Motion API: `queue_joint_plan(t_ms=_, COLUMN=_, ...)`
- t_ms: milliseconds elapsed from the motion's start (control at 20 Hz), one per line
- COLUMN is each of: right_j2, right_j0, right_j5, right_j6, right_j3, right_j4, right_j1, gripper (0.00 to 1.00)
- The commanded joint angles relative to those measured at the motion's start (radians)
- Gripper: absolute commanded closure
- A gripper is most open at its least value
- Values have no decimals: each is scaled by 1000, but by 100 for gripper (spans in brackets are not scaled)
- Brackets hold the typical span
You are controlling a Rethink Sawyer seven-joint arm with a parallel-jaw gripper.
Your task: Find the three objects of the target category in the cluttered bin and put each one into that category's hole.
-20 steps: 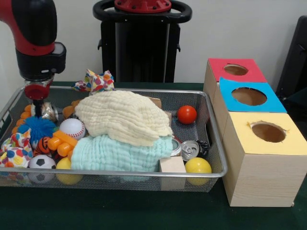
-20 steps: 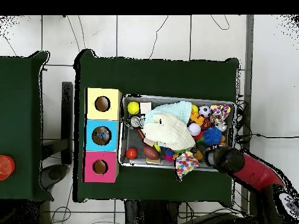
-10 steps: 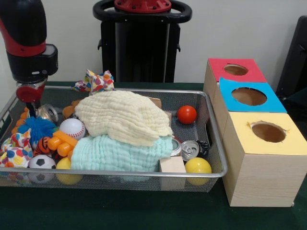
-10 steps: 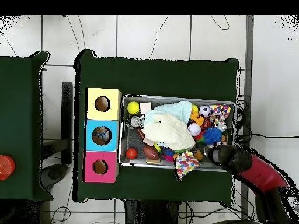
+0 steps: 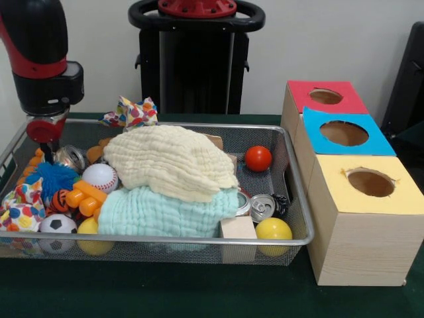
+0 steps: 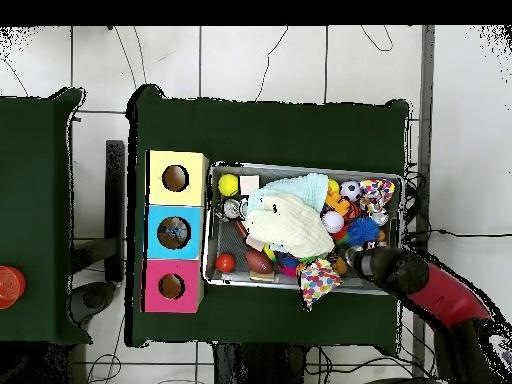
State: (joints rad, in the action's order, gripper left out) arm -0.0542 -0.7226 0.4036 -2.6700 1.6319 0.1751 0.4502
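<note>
Front view, read left to right.

Tool: hangs over the far-left corner of the wire bin, tip down beside a crushed silver can. Cannot tell how far the tool is parted, nor whether it has hold of anything; the red tip hides it.

Left end of bin: blue spiky ball, baseball, orange toy, soccer ball, all crowded together and touching.

Centre: cream cloth lies over a mint cloth. Judgement: the cloths are there as clutter, to hide items beneath.

Right end: red ball, second can, yellow ball, wood block.

Beside the bin on the green tabletop: three boxes, yellow hole nearest, blue hole, red hole. Overhead view shows something already inside the blue one.

Target category not shown; the can beside the tool looks the likely candidate.
</note>
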Motion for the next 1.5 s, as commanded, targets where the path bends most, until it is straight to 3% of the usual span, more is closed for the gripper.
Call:
queue_joint_plan(t_ms=50, right_j2=117, right_j0=-1, right_j5=-115, right_j6=-47, right_j3=128, right_j4=-10, right_j1=-63, gripper=0)
queue_joint_plan(t_ms=450, right_j2=176, right_j0=-40, right_j5=-194, right_j6=-65, right_j3=191, right_j4=-35, right_j1=-76, gripper=0)
queue_joint_plan(t_ms=750, right_j2=110, right_j0=0, right_j5=-159, right_j6=-68, right_j3=190, right_j4=-32, right_j1=-56, gripper=0)
queue_joint_plan(t_ms=950, right_j2=121, right_j0=-39, right_j5=-173, right_j6=-10, right_j3=212, right_j4=13, right_j1=-42, gripper=0)
queue_joint_plan(t_ms=1100, right_j2=79, right_j0=4, right_j5=-87, right_j6=2, right_j3=199, right_j4=5, right_j1=28, gripper=0)
queue_joint_plan(t_ms=1300, right_j2=56, right_j0=48, right_j5=-38, right_j6=-4, right_j3=103, right_j4=-16, right_j1=3, gripper=0)
queue_joint_plan(t_ms=1500, right_j2=56, right_j0=83, right_j5=15, right_j6=-14, right_j3=60, right_j4=-42, right_j1=0, gripper=0)
